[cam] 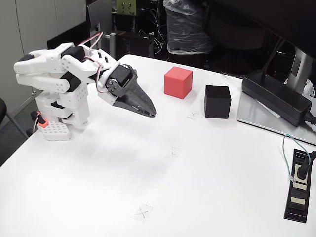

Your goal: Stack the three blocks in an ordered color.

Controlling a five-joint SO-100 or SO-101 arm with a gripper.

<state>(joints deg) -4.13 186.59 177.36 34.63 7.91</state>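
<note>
**Folded arm, two cubes waiting**

Fixed view: hovering above the white tabletop (98,187) at left, folded back over its base, dark two-finger gripper (151,113) pointing down to the right with jaws pressed together, gripping nothing. Sitting well apart from it, plain matte red cube (177,82) on the table. Resting near its right, not touching, plain matte black cube (217,101). Lying farther right, long black power brick (276,96).
</note>
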